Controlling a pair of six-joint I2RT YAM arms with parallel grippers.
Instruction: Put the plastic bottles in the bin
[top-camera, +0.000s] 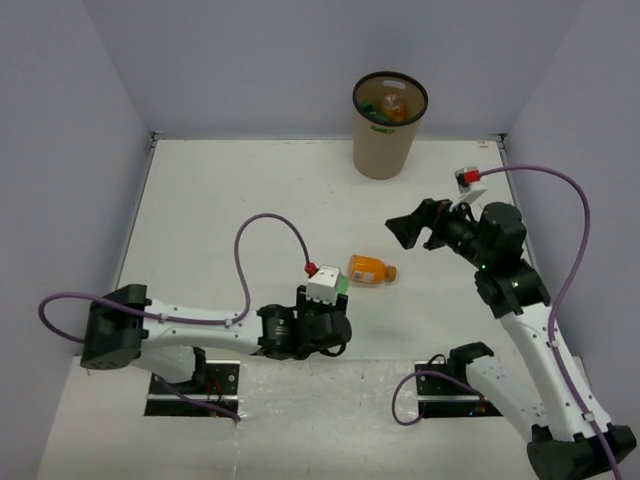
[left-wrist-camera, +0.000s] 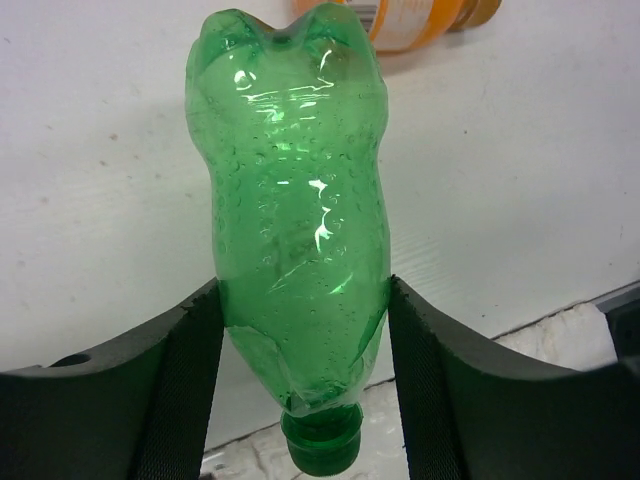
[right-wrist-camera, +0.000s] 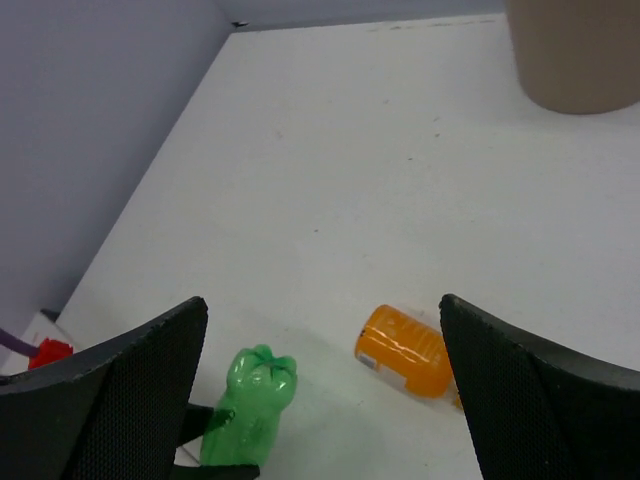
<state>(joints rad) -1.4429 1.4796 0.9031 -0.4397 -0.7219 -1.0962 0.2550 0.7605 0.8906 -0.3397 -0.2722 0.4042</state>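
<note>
I count two bottles out on the white surface (top-camera: 200, 200), one green and one orange. The green bottle (left-wrist-camera: 295, 220) is in my left pincer (left-wrist-camera: 300, 290), which is closed on its upper body, a black finger (left-wrist-camera: 185, 385) pressed against each side. Its cap points back toward my wrist and its lobed base points away. The orange bottle (top-camera: 370, 270) lies on its side at about 2 o'clock from that pincer, near the green bottle's base. The right wrist view shows the two apart (right-wrist-camera: 405, 352). The bin (top-camera: 388, 125) stands upright at 12 o'clock on the surface, close to the back wall. Down its mouth I see orange and green plastic, but I cannot count the bottles inside. My right pincer (top-camera: 420, 228) hangs above the surface at about 2 o'clock from the orange bottle, jaws spread wide with nothing between them. It is off to the 3 o'clock side of the line from that bottle to the bin. One purple cable (top-camera: 270, 225) arches over the surface from my left arm, and another loops out past my right arm at 3 o'clock.
</note>
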